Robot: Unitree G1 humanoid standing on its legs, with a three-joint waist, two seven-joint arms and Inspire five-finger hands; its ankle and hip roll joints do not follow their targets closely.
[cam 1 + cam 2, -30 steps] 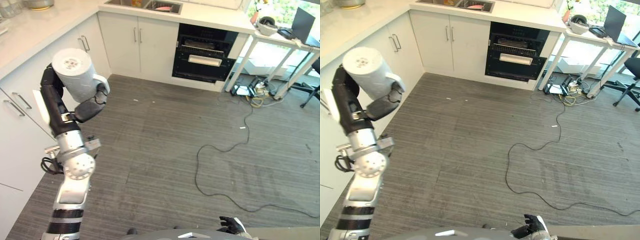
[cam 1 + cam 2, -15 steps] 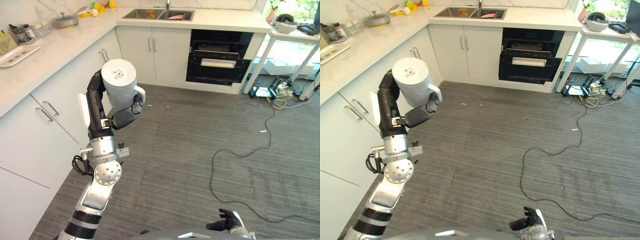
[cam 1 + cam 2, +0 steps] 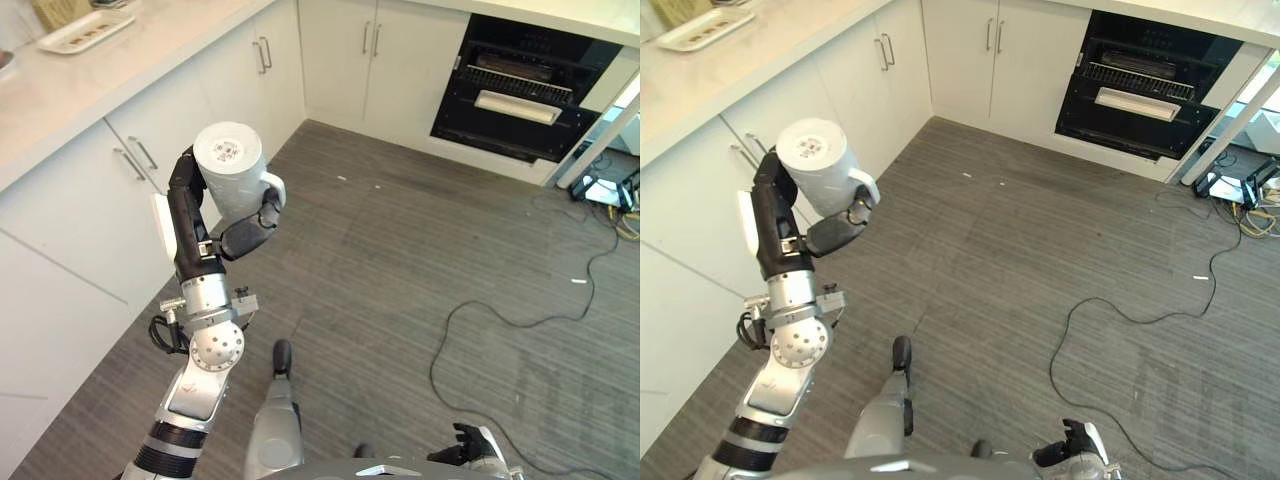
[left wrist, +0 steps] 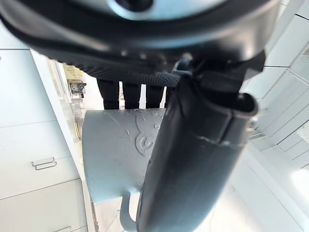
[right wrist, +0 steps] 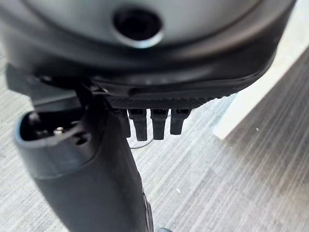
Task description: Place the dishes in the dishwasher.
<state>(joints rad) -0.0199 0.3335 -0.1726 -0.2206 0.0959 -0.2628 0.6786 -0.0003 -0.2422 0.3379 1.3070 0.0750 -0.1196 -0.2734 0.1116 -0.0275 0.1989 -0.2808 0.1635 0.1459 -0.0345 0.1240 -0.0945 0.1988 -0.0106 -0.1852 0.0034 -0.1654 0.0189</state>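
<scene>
A pale grey mug (image 3: 232,172) is held upside down, raised beside the white cabinets (image 3: 120,190), by the curled left hand (image 3: 246,232), so carrying is judged in hand and the open dishwasher (image 3: 520,95) must be approached next.

No wording can be read anywhere. The upturned base of the pale grey ceramic mug (image 3: 232,175) bears small dark marks, too small to make out.

Pale grey mug (image 4: 120,159) in the left hand (image 4: 193,159) — cabinets (image 4: 34,159) behind
</scene>
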